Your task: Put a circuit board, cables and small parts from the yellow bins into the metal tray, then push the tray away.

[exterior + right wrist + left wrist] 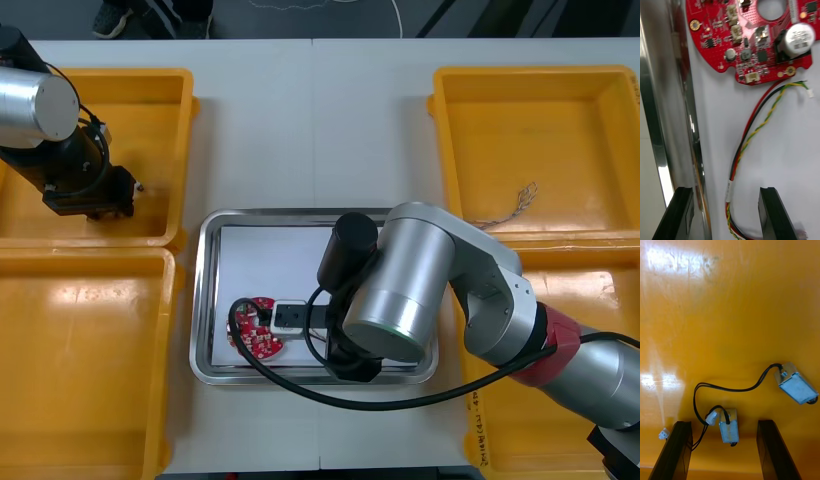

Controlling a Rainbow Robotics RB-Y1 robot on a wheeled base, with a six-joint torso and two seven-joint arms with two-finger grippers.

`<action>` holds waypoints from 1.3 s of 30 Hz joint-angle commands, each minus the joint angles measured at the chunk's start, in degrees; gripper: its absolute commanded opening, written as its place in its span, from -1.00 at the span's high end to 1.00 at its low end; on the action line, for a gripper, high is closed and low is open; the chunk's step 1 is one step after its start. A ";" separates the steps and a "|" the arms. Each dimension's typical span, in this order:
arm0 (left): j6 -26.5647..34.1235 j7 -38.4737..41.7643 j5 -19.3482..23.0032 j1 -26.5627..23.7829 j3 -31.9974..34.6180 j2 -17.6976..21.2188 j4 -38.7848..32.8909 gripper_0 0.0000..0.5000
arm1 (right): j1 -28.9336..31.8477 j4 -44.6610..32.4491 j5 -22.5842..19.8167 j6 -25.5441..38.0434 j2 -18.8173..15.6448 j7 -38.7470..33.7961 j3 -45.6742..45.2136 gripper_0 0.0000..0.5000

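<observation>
Clearance is slim for the right gripper (724,213), low over the shiny rectangular metal tray (205,300). Its black fingers (769,210) stand wide apart with nothing gripped, and one sits just beside the tray's polished wall. A thin red, yellow and black cable (752,131) lies on the white floor between them and runs to the round red circuit board (258,328) in the tray's near-left corner.

The left gripper (724,453) hangs in the far-left yellow bin (165,120), by its near edge, spread wide and holding nothing. One small metal part (729,425) lies between its fingers, touching neither. A second one lies beyond, each with its own thin black cable (733,389), and past these the bin floor is bare.
</observation>
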 commanded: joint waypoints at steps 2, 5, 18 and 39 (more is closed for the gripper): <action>-1.08 -2.62 -0.73 0.64 -0.61 -1.07 -0.10 -1.00 | -3.44 -1.94 -0.82 1.45 1.36 1.65 -6.49 -1.00; -1.26 -2.53 -0.82 1.08 -0.61 -1.34 -0.10 -1.00 | -4.41 -2.02 -0.82 3.03 1.45 0.86 -9.47 -1.00; -1.08 -2.44 -0.56 1.70 -0.52 -1.42 -0.10 1.00 | -9.68 -3.43 -4.95 13.80 1.10 -10.48 -21.69 -1.00; 14.13 -0.16 0.06 1.70 7.39 2.44 -13.82 1.00 | -11.09 -0.88 -7.94 13.80 -13.93 -22.26 -34.00 -1.00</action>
